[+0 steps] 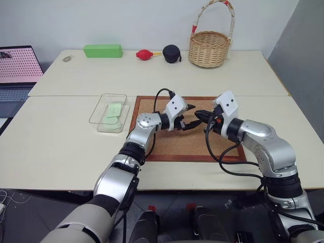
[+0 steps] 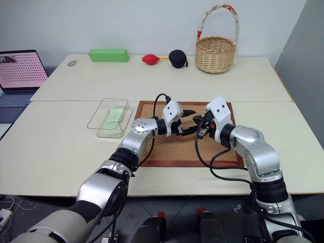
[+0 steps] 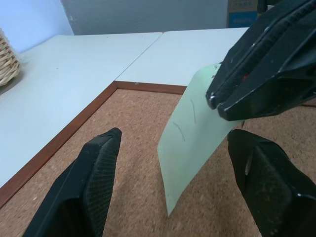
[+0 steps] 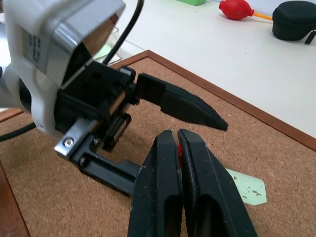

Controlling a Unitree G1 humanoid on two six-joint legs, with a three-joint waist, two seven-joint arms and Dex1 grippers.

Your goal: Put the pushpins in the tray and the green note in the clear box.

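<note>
Two robot arms meet over a wood-framed corkboard (image 1: pixel 177 147) lying on a pale worktop (image 1: pixel 61 147). The right pincer (image 4: pixel 177 140) has its two black fingers pressed together, pinching the top edge of the green note (image 3: pixel 190 143), a pale green paper slip that hangs from its tips just above the cork; a speck of red shows between the fingertips, perhaps a pushpin head, though it is too small to be sure. The left pincer (image 1: pixel 188 116) faces the right one tip to tip, its fingers (image 3: pixel 94 182) spread wide, one on either side of the hanging slip without touching it. A few faint pen strokes mark the note's face, but no word can be read. Well beyond the left pincer's outer side, off the corkboard's edge, sits the clear box (image 1: pixel 99 114), a shallow transparent container with another pale green slip lying inside. Far past both pincers, along the worktop's back edge, stand a bright green block (image 1: pixel 103 50), a red rubber bulb (image 1: pixel 145 54), a small black case (image 1: pixel 171 53) and a wicker basket (image 1: pixel 209 48) with a tall handle. A laptop (image 1: pixel 17 71) showing a pink dotted screen sits at the far left.
</note>
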